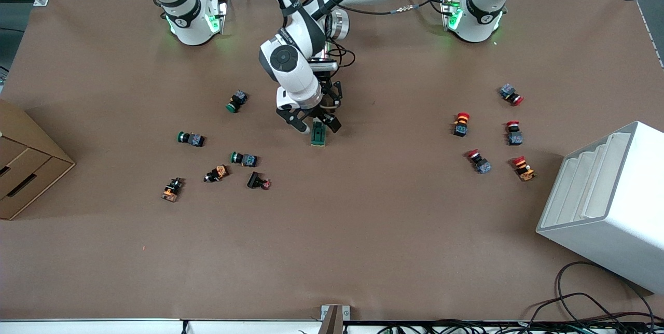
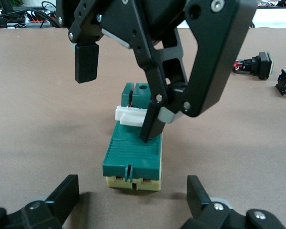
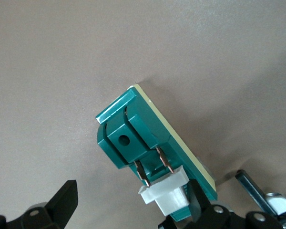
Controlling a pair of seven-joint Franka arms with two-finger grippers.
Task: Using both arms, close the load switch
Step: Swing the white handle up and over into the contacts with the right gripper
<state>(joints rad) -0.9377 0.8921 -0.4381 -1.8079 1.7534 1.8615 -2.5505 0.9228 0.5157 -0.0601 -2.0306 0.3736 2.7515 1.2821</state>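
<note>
brown matte paper covers the bench (image 1: pixel 363 230), a plain flat bed for the small parts. glossy white arms meet over its middle, so one can steady while the other works the lever. right end effector (image 1: pixel 309 122) straddles the switch (image 1: pixel 318 135), fingers spread, one tip pressed by the white lever (image 2: pixel 131 114), probably to push it shut. left end effector (image 2: pixel 133 191) hovers low just at the switch's end, fingers apart, gripping nothing. switch lies flat mid-bench: a ribbed dark green block on a cream base, with two metal prongs (image 3: pixel 155 164) at the lever.
</note>
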